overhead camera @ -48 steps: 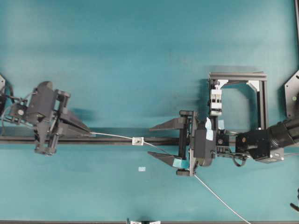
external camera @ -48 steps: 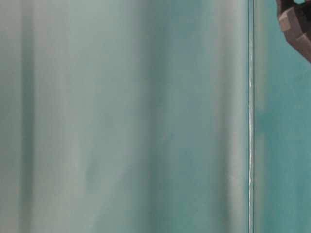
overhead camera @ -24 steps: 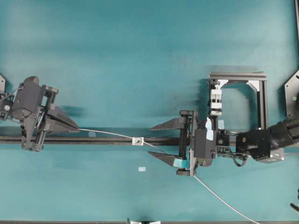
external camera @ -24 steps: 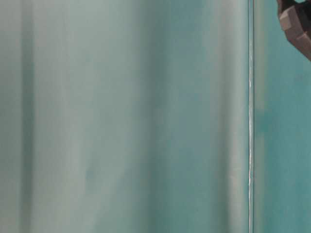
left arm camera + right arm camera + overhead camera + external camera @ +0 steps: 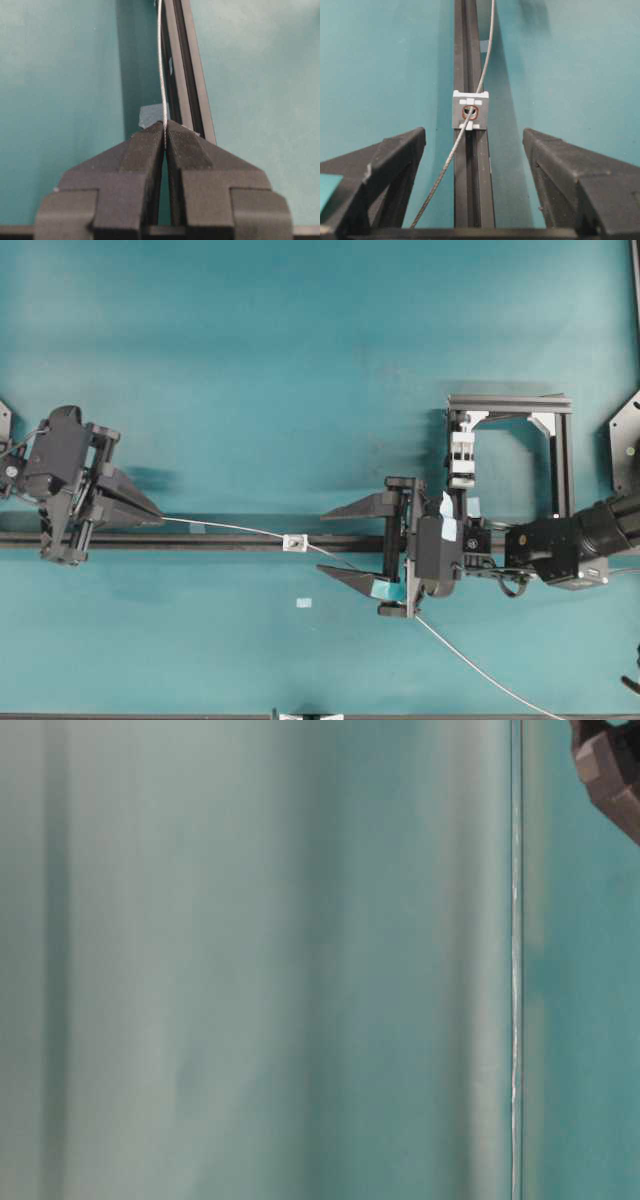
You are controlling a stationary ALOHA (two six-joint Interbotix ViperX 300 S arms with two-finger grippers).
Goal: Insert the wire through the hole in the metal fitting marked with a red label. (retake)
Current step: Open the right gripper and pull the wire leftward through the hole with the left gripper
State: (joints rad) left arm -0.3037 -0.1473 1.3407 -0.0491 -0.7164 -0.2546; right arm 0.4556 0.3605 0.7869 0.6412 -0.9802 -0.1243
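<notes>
Pinching the wire [image 5: 160,75] at its very tip, my left gripper [image 5: 150,515] sits far out at the left end of the rail [image 5: 230,538], pads [image 5: 145,145] pressed together on the strand with no gap showing. From there the wire runs rightward in a shallow arc, just above the rail, to the metal fitting [image 5: 294,542] mounted on it.

Wrist view from the right side: the strand passes through the hole [image 5: 469,113], ringed in a reddish band, and comes out toward me, then slants down-left past my finger. So the threading reads as done; what is left, by my judgement, is opening my left gripper to let go of the wire.

To do that well: pull along the line of the rail, not across it, so the wire does not bind on the hole's edge. Hold the pinch firm; the strand is thin and could slip.

My right gripper [image 5: 338,546] hangs just right of the fitting, fingers [image 5: 380,165] spread wide, holding nothing. The wire's long tail trails past it toward the table's lower right edge.
</notes>
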